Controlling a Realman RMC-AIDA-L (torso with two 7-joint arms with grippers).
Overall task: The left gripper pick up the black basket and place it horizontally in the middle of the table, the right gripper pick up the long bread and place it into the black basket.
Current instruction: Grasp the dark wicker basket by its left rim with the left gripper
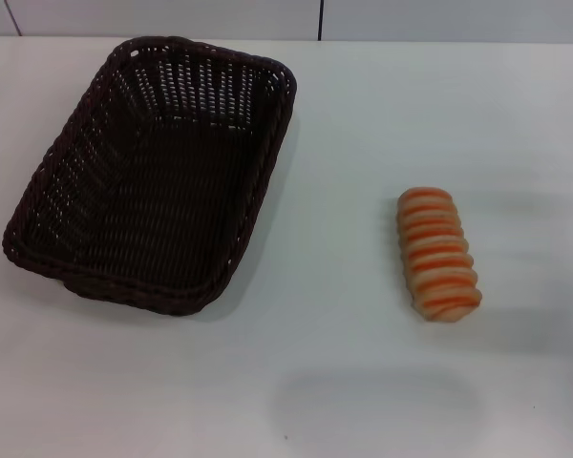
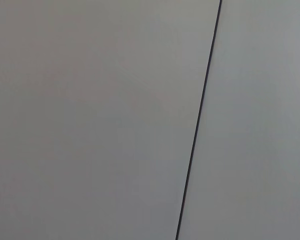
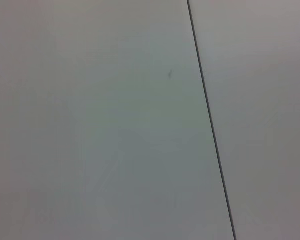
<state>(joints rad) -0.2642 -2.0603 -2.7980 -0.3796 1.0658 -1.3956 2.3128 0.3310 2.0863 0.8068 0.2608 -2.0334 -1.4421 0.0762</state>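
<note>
The black basket [image 1: 153, 176] is a large dark woven basket. It lies empty on the left half of the white table [image 1: 363, 124], its long side running slantwise from near left to far middle. The long bread [image 1: 437, 253], a tan loaf with orange stripes, lies on the right half of the table, well apart from the basket. Neither gripper shows in any view. Both wrist views show only a plain pale surface [image 2: 90, 125] crossed by a thin dark seam [image 3: 210, 130].
The table's far edge meets a pale wall with dark seams [image 1: 321, 19] at the top of the head view. A faint shadow [image 1: 377, 405] lies on the table near the front edge.
</note>
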